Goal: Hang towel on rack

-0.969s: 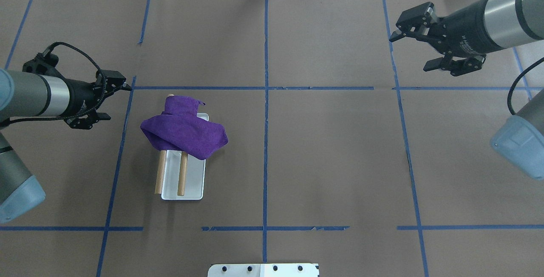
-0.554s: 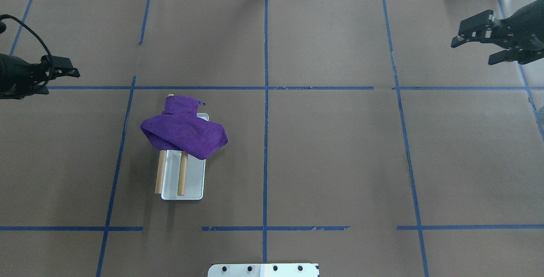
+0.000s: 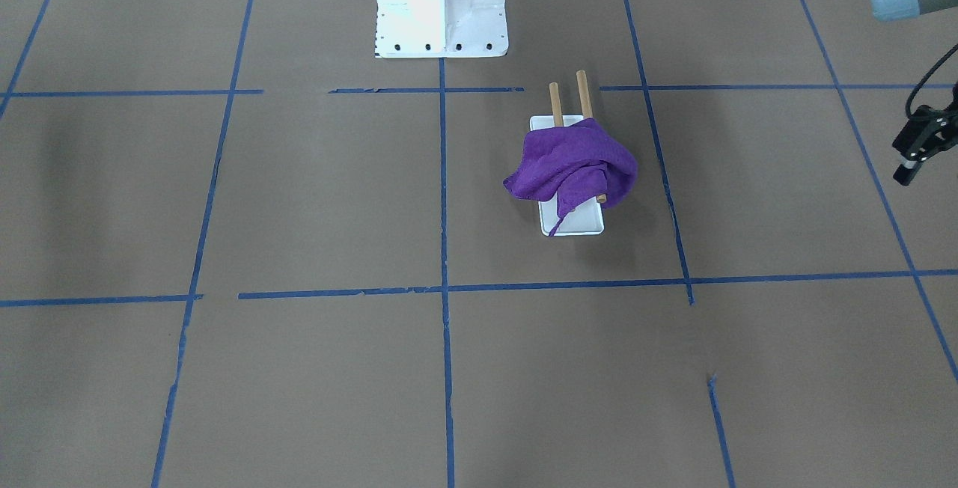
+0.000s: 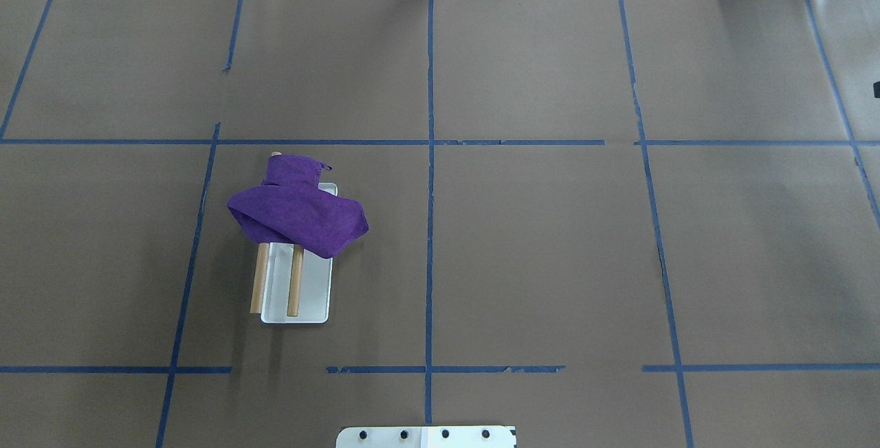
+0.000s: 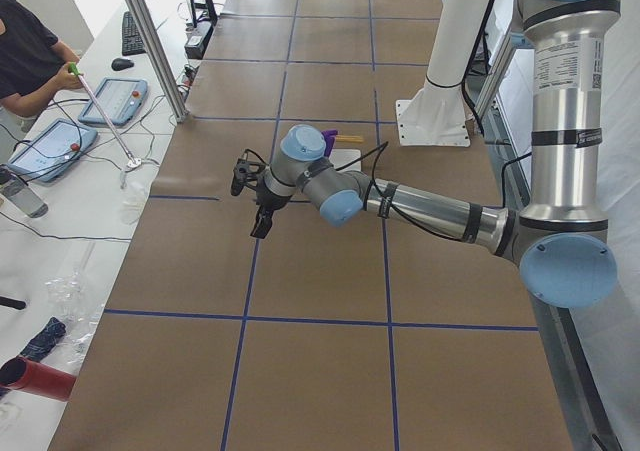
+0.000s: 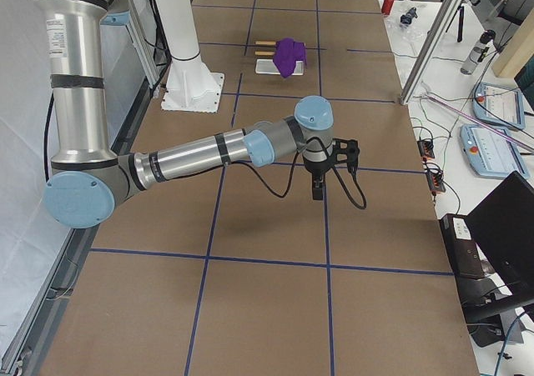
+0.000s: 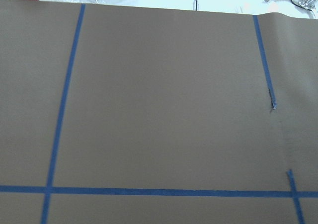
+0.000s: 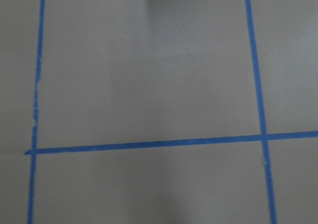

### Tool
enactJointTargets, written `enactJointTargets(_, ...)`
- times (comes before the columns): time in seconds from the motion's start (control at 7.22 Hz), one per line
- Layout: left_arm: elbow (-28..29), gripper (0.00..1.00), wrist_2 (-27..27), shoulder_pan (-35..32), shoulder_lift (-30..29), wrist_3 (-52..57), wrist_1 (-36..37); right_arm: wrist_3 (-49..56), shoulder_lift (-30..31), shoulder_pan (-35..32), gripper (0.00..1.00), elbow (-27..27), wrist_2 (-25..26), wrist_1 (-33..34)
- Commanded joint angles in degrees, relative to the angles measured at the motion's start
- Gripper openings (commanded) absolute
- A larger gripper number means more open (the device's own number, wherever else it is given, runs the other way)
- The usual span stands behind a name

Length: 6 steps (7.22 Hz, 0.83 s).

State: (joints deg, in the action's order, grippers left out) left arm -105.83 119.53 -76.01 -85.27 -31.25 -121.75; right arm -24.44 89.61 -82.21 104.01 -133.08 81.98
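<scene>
The purple towel (image 4: 295, 211) lies bunched over the far half of the rack's two wooden rods (image 4: 295, 282), with a fold hanging past the white base (image 4: 313, 293) to the right. In the front-facing view the towel (image 3: 572, 166) covers the near rod ends and a loose thread hangs down. My left gripper (image 3: 914, 155) shows partly at the right edge, far from the rack; it is open. It hangs above bare paper in the left view (image 5: 258, 203). My right gripper (image 6: 319, 184) shows only in the right view, far from the towel (image 6: 289, 55); it is open.
The white bolted pedestal (image 3: 441, 5) stands at the robot's side of the table, near the rack. Blue tape lines cross the brown paper. Both wrist views show paper and tape. An operator (image 5: 25, 56) sits beyond the table's far edge.
Both arms have drawn outward and left the overhead view, the left to the left, the right to the right. The towel and rack have not moved.
</scene>
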Motion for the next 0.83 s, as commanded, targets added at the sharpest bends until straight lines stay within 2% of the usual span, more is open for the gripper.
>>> enactJointTargets(0.0,0.28,1.0,0.96,-8.94,0.72,24.2,8.06,13.4,1.0,-4.96,1.0,-4.86,0.19,3.16)
enactJointTargets(0.14,0.19,1.0,4.53,-11.5,0.02,29.87,14.72,19.45,1.0,-7.15,1.0,-4.7,0.01,8.84)
enactJointTargets(0.28,-1.12,1.0,7.26,-11.96,-0.25,33.76,24.97,24.3,1.0,-8.05,1.0,-4.0,-0.16,14.64)
enactJointTargets(0.42,-2.17,1.0,7.55,-12.32,-0.25,35.8,33.16,24.61,1.35,-8.14,1.0,-3.99,-0.16,15.66)
enactJointTargets(0.55,-2.27,1.0,7.64,-12.32,0.1,36.08,37.94,24.61,1.7,-8.14,1.0,-3.82,-0.16,15.41)
enactJointTargets(0.69,-1.66,1.0,7.99,-12.23,1.32,35.91,38.08,24.61,2.05,-8.14,1.0,-3.38,-0.25,15.41)
